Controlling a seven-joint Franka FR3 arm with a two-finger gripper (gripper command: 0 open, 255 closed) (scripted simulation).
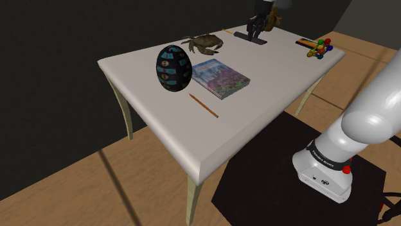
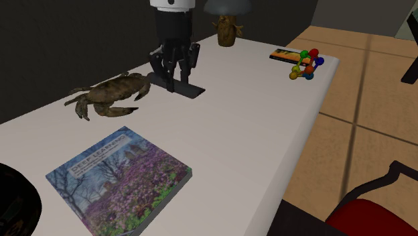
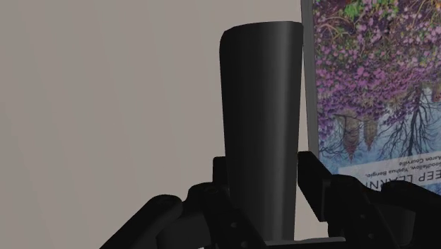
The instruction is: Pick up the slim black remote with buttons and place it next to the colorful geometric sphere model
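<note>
Matt blk remote (image 3: 258, 120), smooth tbl (image 1: 257, 115)

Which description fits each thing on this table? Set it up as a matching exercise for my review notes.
Things:
1. crab
2. book
3. remote
4. sphere model

Descriptions:
a. small balls in many colours
b. between the fingers of the gripper
c. purple blossoms on the cover
d. brown, legs spread

Pairs: 1-d, 2-c, 3-b, 4-a
</note>
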